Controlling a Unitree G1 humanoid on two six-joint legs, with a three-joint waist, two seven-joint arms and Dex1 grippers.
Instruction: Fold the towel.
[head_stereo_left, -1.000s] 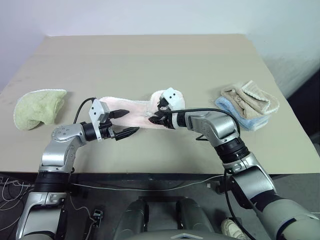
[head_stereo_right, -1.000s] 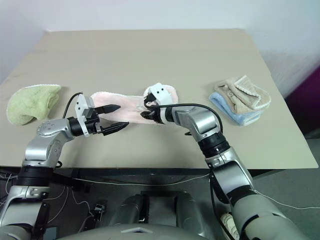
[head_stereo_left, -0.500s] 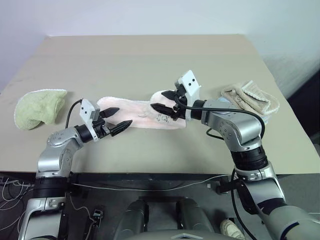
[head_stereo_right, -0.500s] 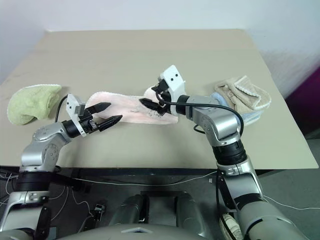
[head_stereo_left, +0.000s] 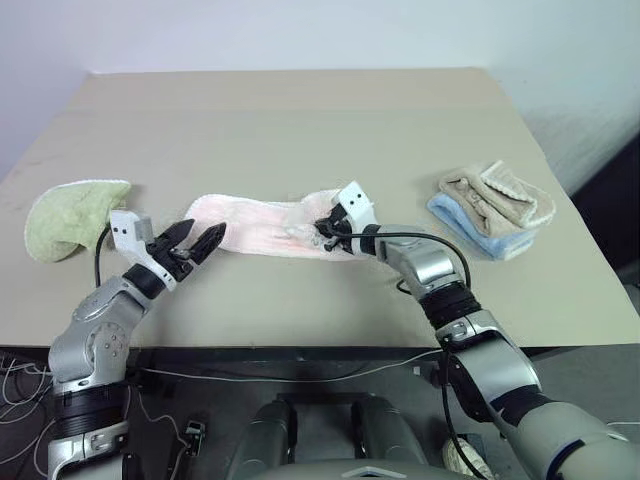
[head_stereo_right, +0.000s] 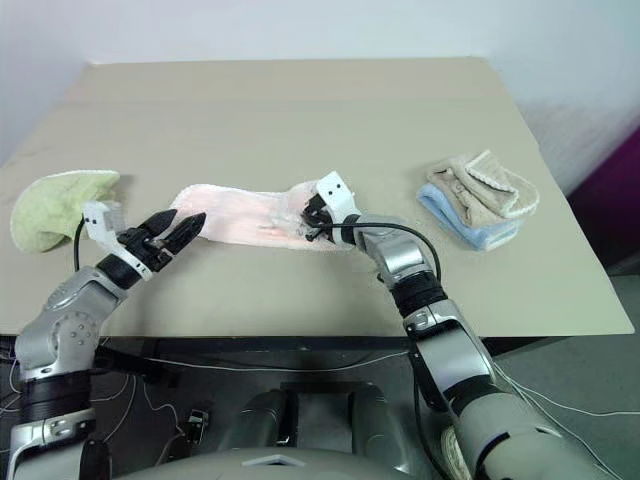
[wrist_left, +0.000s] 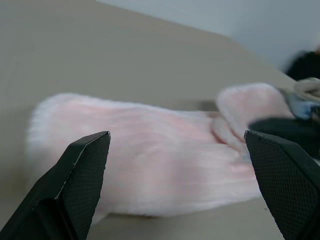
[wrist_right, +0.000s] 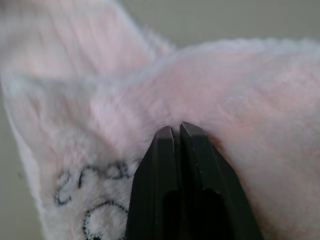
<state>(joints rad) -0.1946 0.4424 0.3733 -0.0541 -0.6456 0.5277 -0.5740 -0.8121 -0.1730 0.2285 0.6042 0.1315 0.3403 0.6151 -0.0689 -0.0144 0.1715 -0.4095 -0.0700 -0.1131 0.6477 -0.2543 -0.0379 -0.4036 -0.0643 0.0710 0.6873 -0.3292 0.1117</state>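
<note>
The pale pink towel (head_stereo_left: 258, 222) lies stretched sideways on the table, its right end bunched up, with dark embroidery (wrist_right: 85, 180) near that end. My right gripper (head_stereo_left: 321, 232) is down on this bunched end. In the right wrist view its fingers (wrist_right: 192, 165) are closed together, the tips pinching a pucker of pink terry (wrist_right: 225, 100). My left gripper (head_stereo_left: 205, 231) hovers open just off the towel's left end, pointing along it. In the left wrist view its two fingertips (wrist_left: 92, 150) stand wide apart with the towel (wrist_left: 150, 165) beyond them.
A light green towel (head_stereo_left: 70, 215) lies at the far left of the table (head_stereo_left: 300, 120). A beige towel on a blue one (head_stereo_left: 492, 208) sits at the right. The table's front edge runs close below both grippers.
My right gripper dropped from above the towel's right end onto it and closed. My left gripper drew back to the left, off the towel's left end, staying open.
</note>
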